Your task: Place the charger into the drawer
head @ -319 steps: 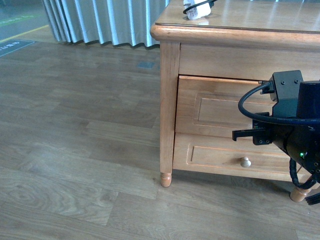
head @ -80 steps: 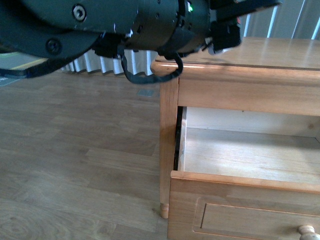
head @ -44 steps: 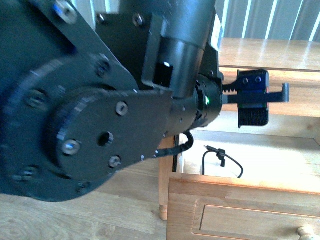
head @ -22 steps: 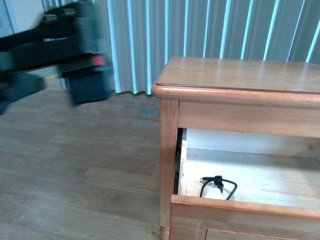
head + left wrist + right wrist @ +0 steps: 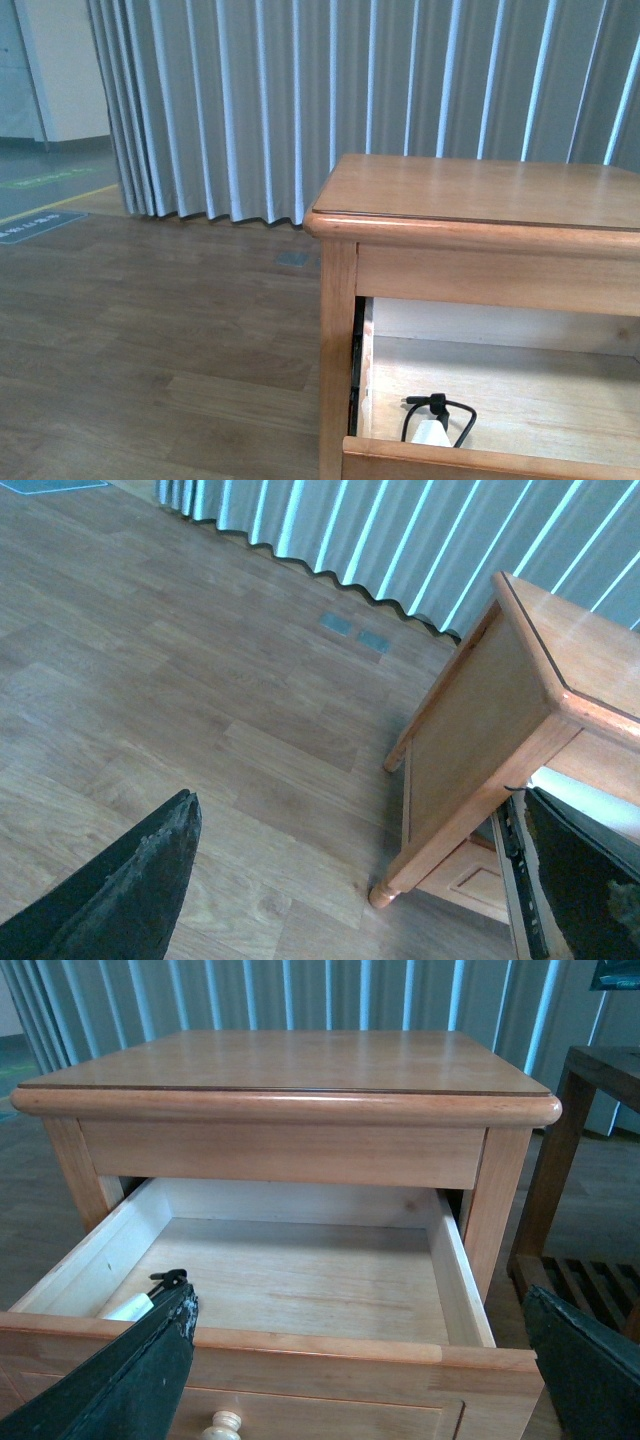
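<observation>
**A:** Front view?
**B:** No arms in shot. The drawer [image 5: 520,392] is pulled out under the table [image 5: 470,190] top. The charger [image 5: 431,433] lies inside at the near-left corner, just behind the drawer front, with a black cable looped round it. Curtain [image 5: 300,100] behind, wood floor [image 5: 150,330].
**A:** Left wrist?
**B:** The left end effector [image 5: 358,820] is released, jaws spread wide with nothing between them. The floor and the table's side show beyond it.
**A:** Right wrist?
**B:** The right end effector [image 5: 358,1300] is released and empty too. The drawer is open and the charger sits by its side wall, partly hidden behind one finger [image 5: 130,1380]. There's a pale knob [image 5: 224,1424] on the drawer front and a dark slatted rack [image 5: 585,1160] beside the table.
</observation>
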Robot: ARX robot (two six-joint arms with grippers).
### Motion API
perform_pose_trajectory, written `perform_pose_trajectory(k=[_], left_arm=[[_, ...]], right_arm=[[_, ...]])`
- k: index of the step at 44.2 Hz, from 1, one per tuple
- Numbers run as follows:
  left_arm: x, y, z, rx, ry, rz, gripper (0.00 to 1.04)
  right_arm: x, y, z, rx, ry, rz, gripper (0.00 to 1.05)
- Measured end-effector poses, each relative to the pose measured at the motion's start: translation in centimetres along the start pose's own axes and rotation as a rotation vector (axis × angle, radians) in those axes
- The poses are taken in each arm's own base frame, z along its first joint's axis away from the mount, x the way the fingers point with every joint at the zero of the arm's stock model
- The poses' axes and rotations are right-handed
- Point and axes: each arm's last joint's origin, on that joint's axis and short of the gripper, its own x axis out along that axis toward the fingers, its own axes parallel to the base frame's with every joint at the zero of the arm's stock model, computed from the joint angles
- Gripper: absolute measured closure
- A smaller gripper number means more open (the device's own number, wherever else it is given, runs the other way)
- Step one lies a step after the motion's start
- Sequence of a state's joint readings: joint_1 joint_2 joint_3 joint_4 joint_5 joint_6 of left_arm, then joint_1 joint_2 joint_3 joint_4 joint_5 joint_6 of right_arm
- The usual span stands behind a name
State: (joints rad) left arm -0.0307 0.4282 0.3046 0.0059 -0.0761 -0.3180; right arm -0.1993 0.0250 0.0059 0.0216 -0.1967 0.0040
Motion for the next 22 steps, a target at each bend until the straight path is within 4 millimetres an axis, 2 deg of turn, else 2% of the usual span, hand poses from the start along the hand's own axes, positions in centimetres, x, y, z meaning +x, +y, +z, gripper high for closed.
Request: perform_pose_trajectory(k=[3,5,7,12,22], left_arm=[[0.0,0.0,0.0,-0.002,0.002,-0.004,0.06],[0.0,0.1,-0.1,0.028,-0.020,-0.028,0.10],[0.0,0.2,-0.3,0.086,-0.062,-0.062,0.17],[-0.4,0.7,-1.7,0.247,-0.106,-0.067,0.44],[-0.6,1.3,-3.3,0.291,-0.102,-0.064,0.82]], right_arm=[[0.0,0.0,0.0,0.000,0.000,0.000,0.08],[0.0,0.0,0.0,0.000,0.000,-0.001,0.08],[0.0,0.0,0.0,0.000,0.000,0.000,0.08],[0.0,0.0,0.0,0.000,0.000,0.000,0.08],[0.0,0.0,0.0,0.000,0.000,0.000,0.08]])
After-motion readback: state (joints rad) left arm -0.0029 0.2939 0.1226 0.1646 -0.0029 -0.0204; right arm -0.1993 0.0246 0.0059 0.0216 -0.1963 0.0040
